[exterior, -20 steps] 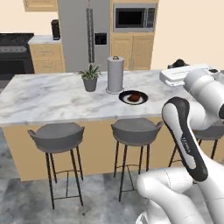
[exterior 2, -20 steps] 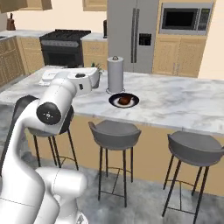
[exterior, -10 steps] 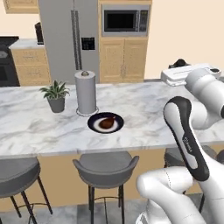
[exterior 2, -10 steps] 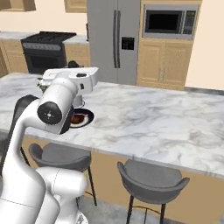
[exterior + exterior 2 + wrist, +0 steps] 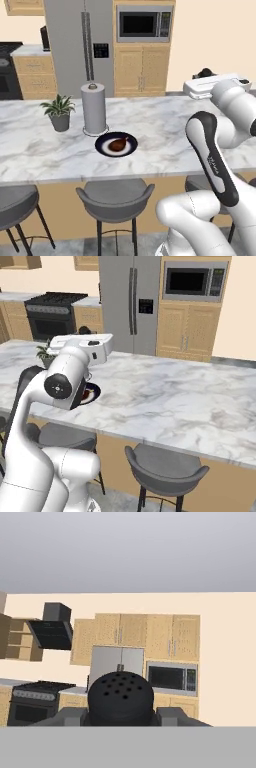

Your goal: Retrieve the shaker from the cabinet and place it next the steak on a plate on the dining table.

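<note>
One small black perforated-top shaker (image 5: pixel 120 698), upright, clamped in gripper (image 5: pixel 120 714); round dark plate (image 5: pixel 116 145) w/ reddish-brown steak (image 5: pixel 118 144) lies fwd-left, below.

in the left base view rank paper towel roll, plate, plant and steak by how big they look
1. paper towel roll
2. plate and plant: look alike in size, so unranked
3. steak, clearly smallest

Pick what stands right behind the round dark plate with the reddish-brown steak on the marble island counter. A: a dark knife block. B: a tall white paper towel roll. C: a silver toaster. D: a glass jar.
B: the tall white paper towel roll stands just behind the round dark plate holding the steak; a small potted plant sits off to its side.
</note>
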